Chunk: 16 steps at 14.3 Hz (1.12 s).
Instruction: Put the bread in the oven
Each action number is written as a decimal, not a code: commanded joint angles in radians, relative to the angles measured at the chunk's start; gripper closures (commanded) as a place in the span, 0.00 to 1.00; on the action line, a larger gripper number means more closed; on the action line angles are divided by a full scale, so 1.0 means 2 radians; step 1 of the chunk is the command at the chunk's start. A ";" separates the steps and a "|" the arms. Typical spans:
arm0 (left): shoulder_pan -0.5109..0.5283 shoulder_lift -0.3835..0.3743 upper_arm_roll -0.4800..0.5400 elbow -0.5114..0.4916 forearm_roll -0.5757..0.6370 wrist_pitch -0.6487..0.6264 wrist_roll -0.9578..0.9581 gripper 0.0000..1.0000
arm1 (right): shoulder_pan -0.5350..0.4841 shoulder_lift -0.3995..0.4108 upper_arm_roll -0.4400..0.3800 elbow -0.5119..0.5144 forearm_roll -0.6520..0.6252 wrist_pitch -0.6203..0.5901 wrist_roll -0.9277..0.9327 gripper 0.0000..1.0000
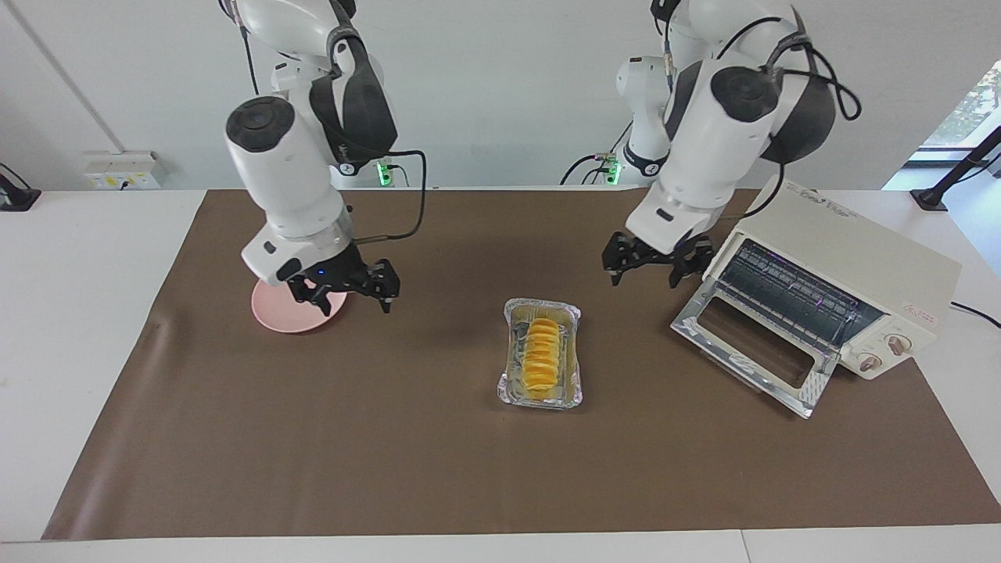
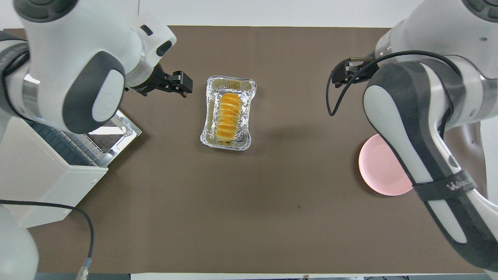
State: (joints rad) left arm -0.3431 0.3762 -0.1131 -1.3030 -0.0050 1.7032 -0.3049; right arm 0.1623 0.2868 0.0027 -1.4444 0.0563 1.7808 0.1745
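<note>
The bread [image 1: 541, 353] is a ridged golden loaf lying in a silver foil tray [image 1: 510, 389] at the middle of the mat; it also shows in the overhead view [image 2: 227, 116]. The cream-white oven [image 1: 848, 258] stands at the left arm's end of the table with its glass door [image 1: 813, 391] folded down open and the wire rack showing. My left gripper [image 1: 645, 280] hangs open and empty in the air beside the oven's open front, between oven and tray. My right gripper [image 1: 352, 303] hangs open and empty over the mat beyond a pink plate.
A round pink plate [image 1: 278, 317] lies toward the right arm's end, nearer to the robots than the tray. A brown mat [image 1: 313, 438] covers the table. The oven's door [image 2: 116, 132] juts out over the mat toward the tray.
</note>
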 commanded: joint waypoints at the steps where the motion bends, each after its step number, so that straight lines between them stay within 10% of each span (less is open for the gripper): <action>1: -0.041 0.104 0.017 0.114 0.010 0.011 -0.034 0.00 | -0.044 -0.044 0.009 -0.019 -0.003 -0.036 -0.040 0.00; 6: -0.163 0.190 0.093 0.142 0.008 0.066 -0.062 0.00 | -0.091 -0.110 0.008 -0.022 -0.008 -0.092 -0.072 0.00; 10: -0.177 0.182 0.091 0.090 0.005 0.103 -0.069 0.00 | -0.112 -0.131 0.008 -0.033 -0.020 -0.141 -0.082 0.00; 16: -0.197 0.129 0.090 -0.039 0.005 0.188 -0.101 0.00 | -0.135 -0.175 0.008 -0.139 -0.021 -0.051 -0.082 0.00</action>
State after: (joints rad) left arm -0.7107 0.7153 0.0531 -1.2467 -0.0025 2.0227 -0.4816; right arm -0.0768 0.0030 0.0032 -1.6275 0.0182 1.6461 0.0320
